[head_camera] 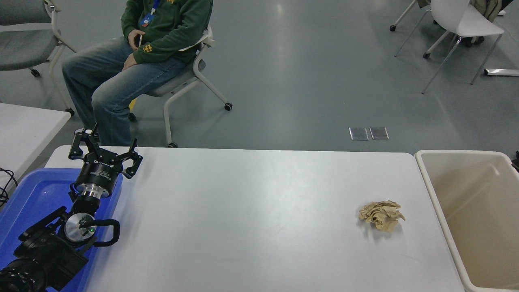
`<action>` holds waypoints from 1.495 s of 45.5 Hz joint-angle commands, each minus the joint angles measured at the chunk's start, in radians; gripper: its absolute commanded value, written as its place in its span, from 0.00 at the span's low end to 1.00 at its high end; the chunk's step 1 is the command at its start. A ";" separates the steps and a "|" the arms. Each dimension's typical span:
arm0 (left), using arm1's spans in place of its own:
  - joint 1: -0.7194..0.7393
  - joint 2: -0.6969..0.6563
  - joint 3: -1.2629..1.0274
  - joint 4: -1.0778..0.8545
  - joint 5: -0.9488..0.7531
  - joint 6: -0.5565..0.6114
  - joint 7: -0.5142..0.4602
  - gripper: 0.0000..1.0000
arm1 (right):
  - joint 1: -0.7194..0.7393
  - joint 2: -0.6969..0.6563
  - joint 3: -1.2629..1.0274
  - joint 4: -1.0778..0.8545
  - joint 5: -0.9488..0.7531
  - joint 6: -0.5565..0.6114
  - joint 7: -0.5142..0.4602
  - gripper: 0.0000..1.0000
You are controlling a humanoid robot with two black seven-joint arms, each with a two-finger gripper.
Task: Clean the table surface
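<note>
Running left-right, table surface [251, 211]

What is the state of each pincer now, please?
Left pincer: open, holding nothing, parked above the blue tray.
Right pincer: not in view, so its state cannot be told.

Only a crumpled paper wad [381, 215] interrupts the table surface [251, 211] near the bin [429, 186].
</note>
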 commanded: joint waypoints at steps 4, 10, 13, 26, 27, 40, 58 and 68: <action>0.000 0.000 0.000 0.001 -0.001 0.000 0.000 1.00 | 0.077 -0.029 0.061 0.135 0.056 0.001 0.000 0.98; 0.000 0.000 0.000 0.001 -0.001 0.000 0.000 1.00 | 0.094 -0.121 0.116 0.330 0.079 -0.003 0.000 0.98; 0.000 0.000 0.000 0.001 -0.001 0.000 0.000 1.00 | 0.095 -0.137 0.135 0.387 0.079 -0.009 0.000 0.98; 0.000 0.000 0.000 0.001 -0.001 0.000 0.000 1.00 | 0.080 -0.184 0.259 0.612 0.074 -0.011 0.000 0.98; 0.000 0.000 0.000 0.001 -0.001 0.000 0.000 1.00 | 0.079 -0.189 0.271 0.635 0.074 -0.011 0.000 0.98; 0.000 0.000 0.000 -0.001 -0.001 0.000 0.000 1.00 | 0.048 -0.134 0.337 0.766 0.079 -0.016 0.000 0.98; 0.000 0.000 0.000 -0.001 -0.001 0.000 0.000 1.00 | -0.115 -0.014 0.536 0.899 0.090 -0.014 0.008 0.98; 0.000 0.000 0.000 -0.001 0.001 0.000 0.000 1.00 | -0.142 0.018 0.576 0.946 0.320 -0.005 0.032 0.98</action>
